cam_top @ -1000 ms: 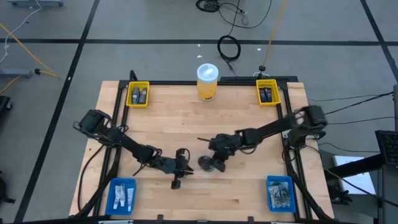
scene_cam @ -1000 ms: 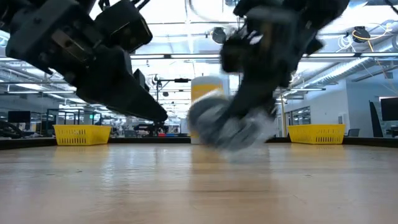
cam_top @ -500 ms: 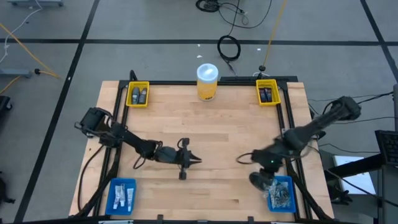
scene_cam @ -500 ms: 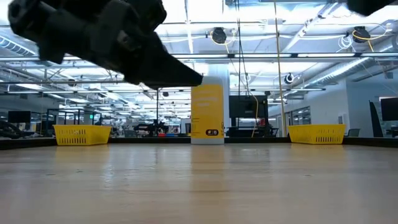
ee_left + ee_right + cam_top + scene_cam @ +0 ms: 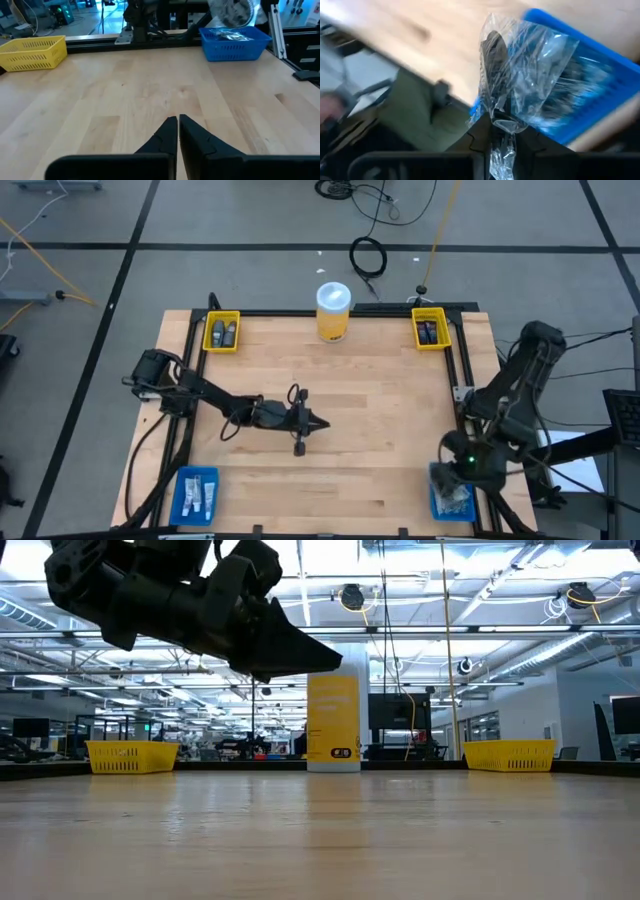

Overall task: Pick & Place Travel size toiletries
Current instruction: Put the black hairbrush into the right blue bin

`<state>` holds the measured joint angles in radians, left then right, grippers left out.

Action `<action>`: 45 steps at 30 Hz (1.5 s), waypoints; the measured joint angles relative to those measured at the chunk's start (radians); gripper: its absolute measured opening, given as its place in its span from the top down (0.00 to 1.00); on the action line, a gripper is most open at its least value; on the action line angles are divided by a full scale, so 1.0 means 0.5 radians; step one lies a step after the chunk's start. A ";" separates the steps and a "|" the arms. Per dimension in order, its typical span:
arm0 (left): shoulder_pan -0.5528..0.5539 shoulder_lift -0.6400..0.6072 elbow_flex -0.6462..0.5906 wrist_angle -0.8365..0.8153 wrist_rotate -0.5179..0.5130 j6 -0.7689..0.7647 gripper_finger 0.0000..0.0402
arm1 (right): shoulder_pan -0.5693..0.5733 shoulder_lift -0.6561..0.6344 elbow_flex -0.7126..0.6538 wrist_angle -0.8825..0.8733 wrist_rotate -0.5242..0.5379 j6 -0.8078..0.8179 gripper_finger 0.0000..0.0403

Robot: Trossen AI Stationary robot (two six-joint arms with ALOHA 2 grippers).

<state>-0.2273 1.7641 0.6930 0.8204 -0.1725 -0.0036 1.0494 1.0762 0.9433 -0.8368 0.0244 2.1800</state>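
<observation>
High view: the wooden worktop (image 5: 380,420) is a square surface bounded by a dark frame, and most of its middle area lies bare. A large yellow jar (image 5: 334,312) with a white lid stands at the middle of the far edge. Four bins occupy the corners: a yellow bin (image 5: 221,332) at far left, a second yellow bin (image 5: 430,329) at far right, each holding dark containers; a blue bin (image 5: 196,492) at near left holding white tubes; a second blue bin (image 5: 449,491) at near right holding wrapped items.

The right hand (image 5: 462,467) hangs at the near right corner, directly over the second blue bin's far rim and beside the frame edge. In the right wrist view its fingers are clamped on the gathered neck of a clear bagged toiletry (image 5: 520,85); the bag carries a dark round piece and hangs above the blue bin's wall.

The left hand (image 5: 318,423) lies over the worktop's open centre, left of mid-width, pointing toward the right side. Its fingers are pressed together with nothing between them, as the left wrist view confirms. In the low view it hangs clear above the surface. Bare wood extends from the left hand across to the right frame.
</observation>
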 joint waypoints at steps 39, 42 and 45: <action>-0.008 0.000 0.000 -0.014 0.063 -0.059 0.95 | 0.159 0.022 -0.553 0.703 0.009 0.226 0.77; -0.008 0.000 0.000 -0.014 0.085 -0.056 0.93 | 0.159 0.021 -0.553 0.724 -0.001 0.225 0.66; -0.009 0.000 0.000 -0.014 0.085 -0.056 0.94 | 0.169 -0.019 -0.553 0.838 -0.061 0.259 0.56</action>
<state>-0.2319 1.7641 0.6930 0.8135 -0.1299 -0.0315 1.1339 1.0667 0.6670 -0.4179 -0.0062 2.3094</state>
